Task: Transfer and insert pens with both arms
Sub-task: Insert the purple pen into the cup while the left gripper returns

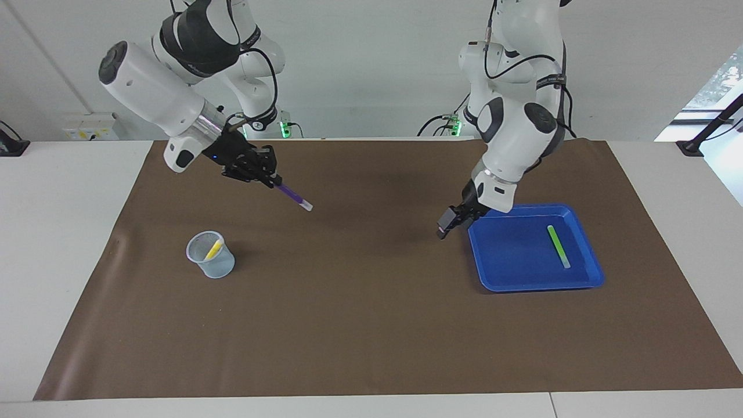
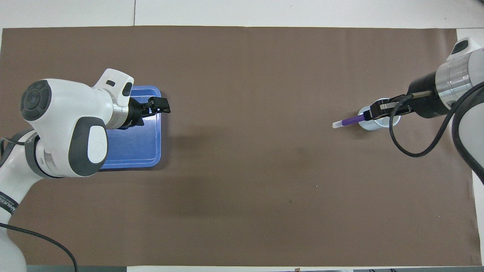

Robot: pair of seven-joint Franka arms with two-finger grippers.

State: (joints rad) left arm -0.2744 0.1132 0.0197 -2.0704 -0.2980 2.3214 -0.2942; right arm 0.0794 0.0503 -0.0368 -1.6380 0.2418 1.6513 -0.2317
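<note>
Starting at our right gripper (image 1: 273,181): fingers clamped on the dark end of the purple pen (image 1: 293,198), pale cap end sticking out free. We hold it in the air over the brown mat (image 1: 371,325), up near the clear cup (image 1: 210,254) at the right arm's end of the table; in the overhead view the gripper sits right over the cup, but the facing view shows it well above, nothing touching. Pen's long axis runs in line with the gripper, tilted down, cap end lowest and pointing toward the middle of the table, away from the cup. Our left gripper (image 1: 450,223) has its fingers spread wide and carries nothing; it hangs over the edge of the blue tray (image 1: 522,284) at the left arm's end. Progress as we read it: yellow pen (image 1: 213,249) is already in the cup, leaning on the wall; purple is passed across and in the right hand, not yet inserted; green pen (image 1: 558,246) lies flat in the tray, long axis running roughly nearer-to-farther from the robots, untouched. So one of three done, second mid-way. Left to do: we'd need to swing purple closer to upright over the cup mouth and drop it, then fetch green.
</note>
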